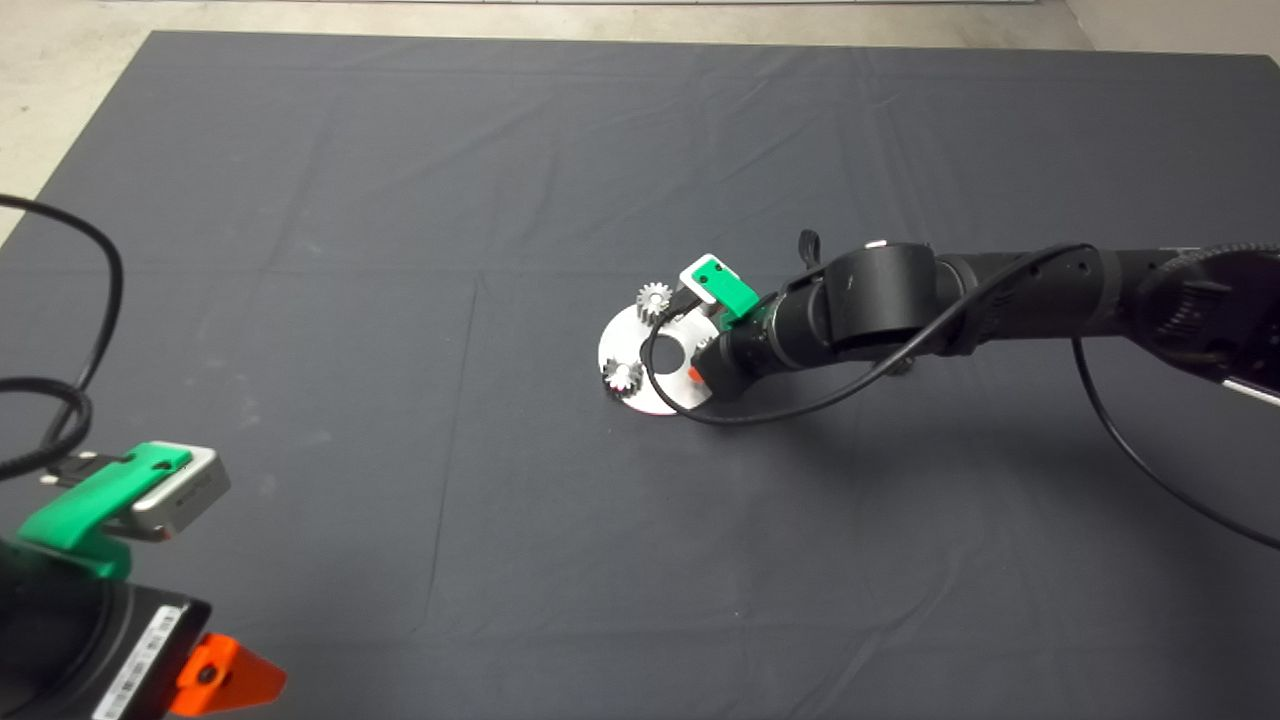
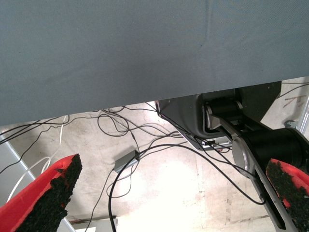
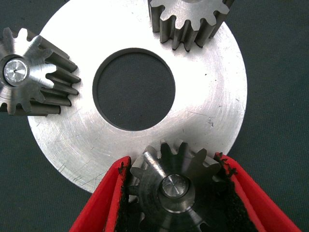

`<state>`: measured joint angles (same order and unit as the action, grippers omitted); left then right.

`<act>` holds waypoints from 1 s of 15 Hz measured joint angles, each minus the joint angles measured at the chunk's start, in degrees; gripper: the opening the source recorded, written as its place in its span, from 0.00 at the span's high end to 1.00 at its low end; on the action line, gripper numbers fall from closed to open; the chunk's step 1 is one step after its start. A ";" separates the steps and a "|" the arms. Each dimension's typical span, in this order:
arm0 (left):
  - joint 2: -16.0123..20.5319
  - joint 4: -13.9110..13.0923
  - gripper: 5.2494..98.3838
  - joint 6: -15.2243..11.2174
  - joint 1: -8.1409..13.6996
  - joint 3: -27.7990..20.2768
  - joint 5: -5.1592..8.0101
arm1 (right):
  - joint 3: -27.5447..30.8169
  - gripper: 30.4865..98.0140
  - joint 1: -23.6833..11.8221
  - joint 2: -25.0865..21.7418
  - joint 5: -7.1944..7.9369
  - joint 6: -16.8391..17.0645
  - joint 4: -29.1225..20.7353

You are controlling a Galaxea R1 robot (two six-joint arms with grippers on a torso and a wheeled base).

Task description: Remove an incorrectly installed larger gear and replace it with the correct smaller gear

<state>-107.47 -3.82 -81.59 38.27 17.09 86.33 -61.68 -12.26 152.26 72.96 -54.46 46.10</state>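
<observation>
- Dark grey mat (image 1: pixel 400 250) covers the table, edged by pale beige floor (image 1: pixel 60 70).
- Bright silver disc (image 3: pixel 212 111), finely scratched, carries a round dark centre opening.
- Grey steel gear (image 3: pixel 176 191) between the right gripper (image 3: pixel 175 193)'s red fingers (image 3: pixel 104 205) with black pads shows a pale silver pin at its hub.
- Two small silver gears (image 3: pixel 31 79) (image 3: pixel 188 21) have shadowed grey teeth.
- Black right arm (image 1: pixel 950 300) bears a green-and-white wrist mount (image 1: pixel 715 285).
- Left gripper (image 2: pixel 164 203): red fingers, black pads, green housing, orange tip.
</observation>
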 measured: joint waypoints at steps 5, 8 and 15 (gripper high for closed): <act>0.00 0.01 0.00 0.00 -0.01 0.00 0.01 | 0.00 0.80 0.05 -0.06 0.09 -0.18 -0.05; 0.00 0.01 0.00 0.00 0.01 0.00 0.00 | 0.02 0.76 0.02 -0.21 0.16 -0.28 -0.09; 0.00 -0.01 0.00 0.00 -0.02 0.00 0.02 | 10.10 0.66 -6.23 -7.36 0.35 -0.69 -5.06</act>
<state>-107.47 -3.83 -81.59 38.25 17.09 86.36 -51.58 -18.49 144.90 73.31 -55.15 41.05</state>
